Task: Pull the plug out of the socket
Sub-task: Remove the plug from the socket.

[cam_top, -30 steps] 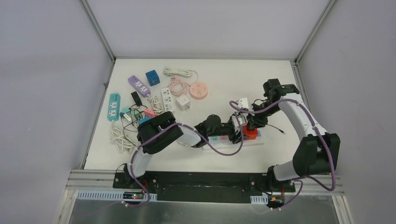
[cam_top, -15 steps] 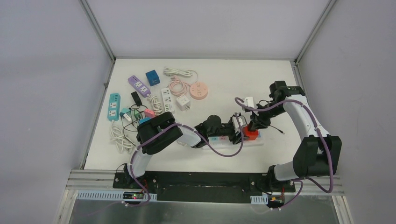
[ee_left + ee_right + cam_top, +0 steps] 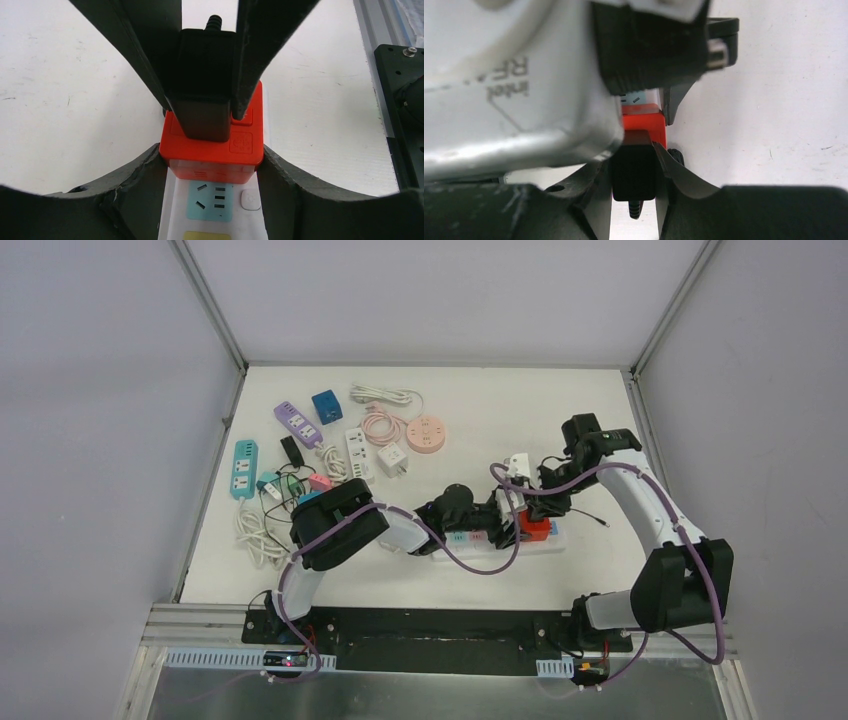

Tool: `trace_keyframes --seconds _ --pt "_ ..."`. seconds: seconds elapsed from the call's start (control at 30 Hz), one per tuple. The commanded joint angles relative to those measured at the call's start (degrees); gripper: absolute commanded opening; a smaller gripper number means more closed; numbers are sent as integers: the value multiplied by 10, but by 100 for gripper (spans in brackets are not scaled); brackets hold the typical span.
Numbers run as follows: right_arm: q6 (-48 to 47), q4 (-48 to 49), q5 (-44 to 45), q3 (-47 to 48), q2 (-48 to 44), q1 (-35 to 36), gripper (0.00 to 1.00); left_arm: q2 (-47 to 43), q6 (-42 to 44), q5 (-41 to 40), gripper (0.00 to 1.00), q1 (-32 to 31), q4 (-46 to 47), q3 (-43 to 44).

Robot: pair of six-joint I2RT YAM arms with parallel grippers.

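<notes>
Left wrist view: the left gripper point(image 3: 211, 156) clamps the red socket cube point(image 3: 212, 145) between its fingers, over a white power strip point(image 3: 176, 216). The right gripper point(image 3: 634, 176) pinches the black plug point(image 3: 202, 100), which sits seated in the cube between both finger pairs.

White arms point(image 3: 645, 498), black joints point(image 3: 690, 580) and end effectors point(image 3: 212, 150), looping purple cables point(image 3: 480, 568)

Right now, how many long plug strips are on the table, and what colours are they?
Teal strip: 1
Purple strip: 1
White: 2, the far white strip and the near white strip with the red cube on it
Total: 4
</notes>
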Motion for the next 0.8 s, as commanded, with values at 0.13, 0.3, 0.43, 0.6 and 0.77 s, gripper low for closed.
trace_keyframes --seconds 0.13,0.3,0.43,0.6,0.77 --pt "-64 -51 -75 8 -7 -87 0 -5 15 -24 0 -6 -53 -8" --pt "-38 -32 -109 2 -15 -57 0 -3 16 -22 0 -6 -62 0" --pt "49 29 -117 2 -27 8 0 -3 16 -19 0 -6 -72 4" --pt "52 20 -104 16 -20 12 0 -5 16 -22 0 -6 -75 1" --pt "-8 -21 -98 -1 -22 -59 0 -9 16 -28 0 -6 -78 -5"
